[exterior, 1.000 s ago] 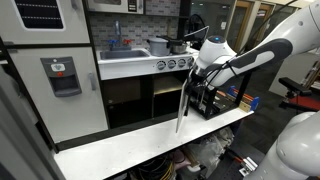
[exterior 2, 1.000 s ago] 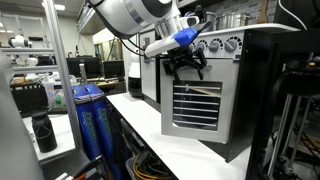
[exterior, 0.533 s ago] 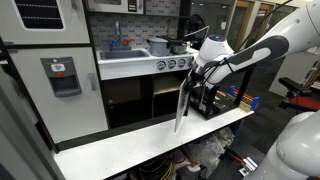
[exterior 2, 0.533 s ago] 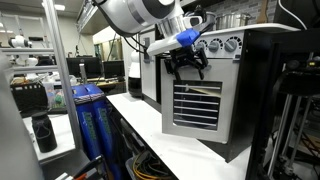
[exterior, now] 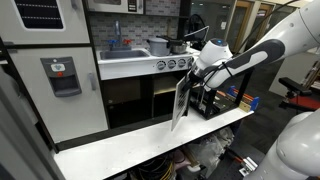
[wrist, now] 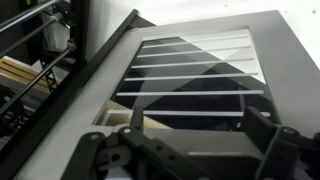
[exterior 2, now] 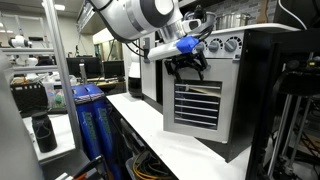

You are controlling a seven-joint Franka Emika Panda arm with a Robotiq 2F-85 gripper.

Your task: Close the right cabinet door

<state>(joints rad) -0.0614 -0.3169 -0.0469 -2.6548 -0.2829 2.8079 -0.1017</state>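
White-framed and slatted in grey, the right cabinet door point(exterior: 180, 102) stands ajar on the play kitchen, which sits along the back edge of the bench point(exterior: 120, 148). We see the door's free side swung out toward the bench's front edge, with a dark gap behind it. In both exterior views the pincer point(exterior 2: 186, 66) sits at the door's upper edge, just under the row of knobs point(exterior: 172, 63). In the wrist view its fingers point(wrist: 128, 150) stand wide apart with the slatted window point(wrist: 195, 80) showing between them. They clamp nothing that we can see, and we cannot tell whether they touch the frame. The tall fridge door point(exterior: 62, 80) is well apart, toward the bench's far end.
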